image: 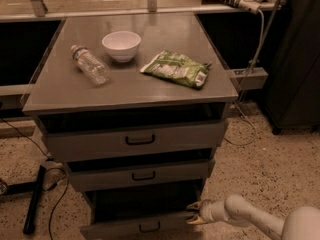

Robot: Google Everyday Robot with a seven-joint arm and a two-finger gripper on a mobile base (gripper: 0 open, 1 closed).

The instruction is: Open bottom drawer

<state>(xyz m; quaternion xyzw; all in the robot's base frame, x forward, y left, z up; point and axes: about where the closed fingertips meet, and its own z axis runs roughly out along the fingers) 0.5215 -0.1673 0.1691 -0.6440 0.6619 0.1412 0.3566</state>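
Observation:
The bottom drawer is the lowest and slimmest of three grey drawers, with a small black bar handle at its centre. It stands pulled out past the two drawers above, and its dark inside shows. My gripper reaches in from the lower right on a white arm and sits at the drawer's right end, level with the top of its front. Its fingers point left towards the drawer.
The middle drawer and the top drawer sit above it. The cabinet top holds a white bowl, a lying plastic bottle and a green bag. A black bar and cables lie on the floor at left.

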